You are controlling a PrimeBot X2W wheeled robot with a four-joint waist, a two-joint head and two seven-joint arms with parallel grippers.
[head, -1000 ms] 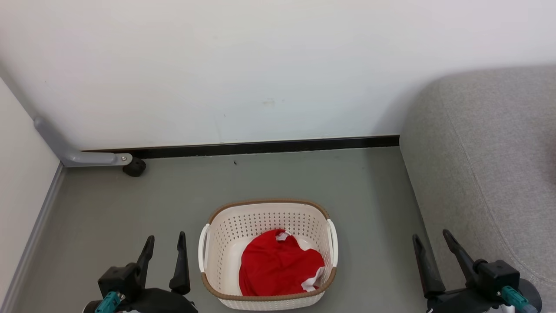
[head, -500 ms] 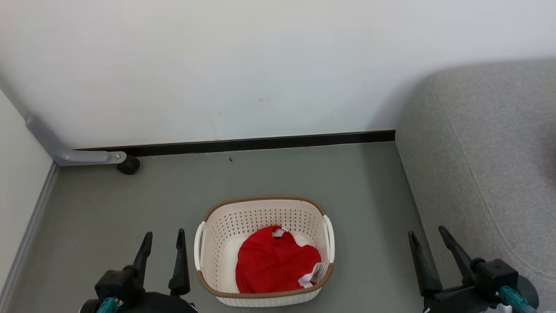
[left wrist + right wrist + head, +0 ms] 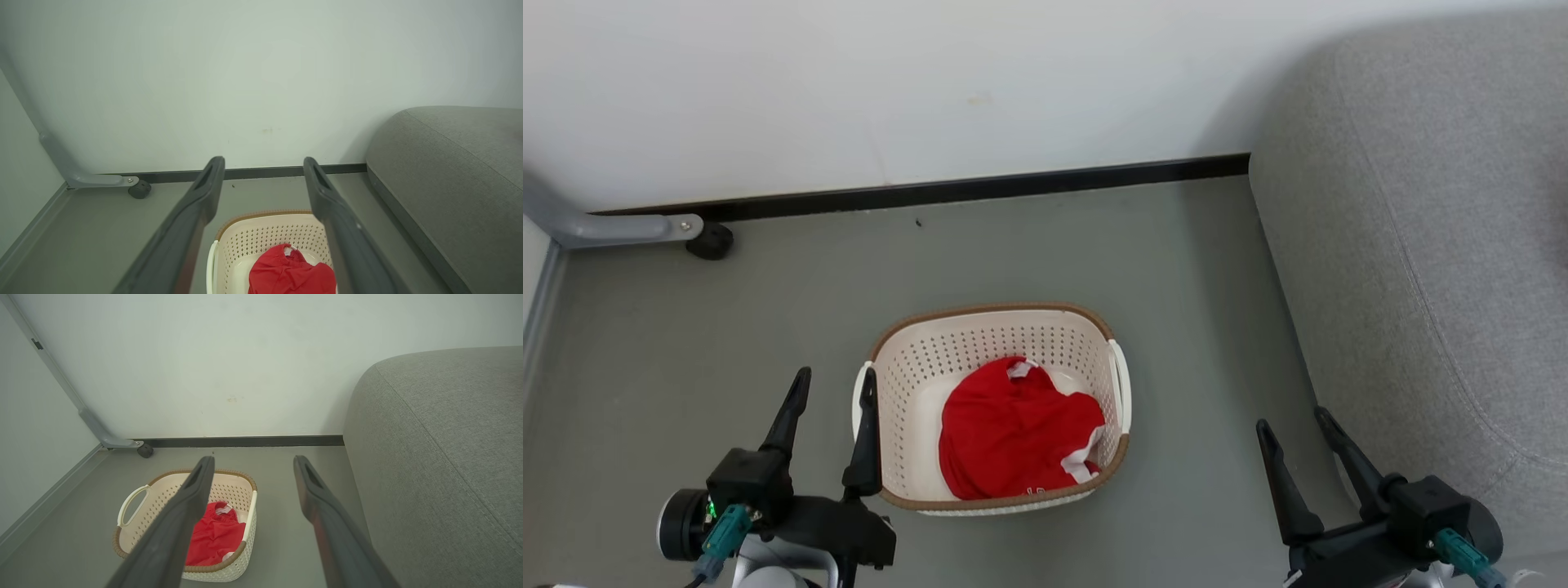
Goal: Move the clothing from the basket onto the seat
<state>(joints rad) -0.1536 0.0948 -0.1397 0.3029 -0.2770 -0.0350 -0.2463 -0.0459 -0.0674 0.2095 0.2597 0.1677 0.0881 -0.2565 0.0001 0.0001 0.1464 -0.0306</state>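
The grey-green floor [image 3: 1143,261] spreads across the middle and bottom of the head view, edged at the top by a black skirting strip [image 3: 972,189]. The basket [image 3: 980,339] stands on it just below centre, apart from the skirting. A black caster [image 3: 710,242] on a grey metal leg [image 3: 621,230] rests at the upper left, and the seat [image 3: 1421,204] rises along the right edge.

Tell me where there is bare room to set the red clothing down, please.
The grey seat looks bare where it shows. The floor between the basket and the black skirting is bare too. Crowded: the basket's right half, where the clothing lies; its left half shows bare base.
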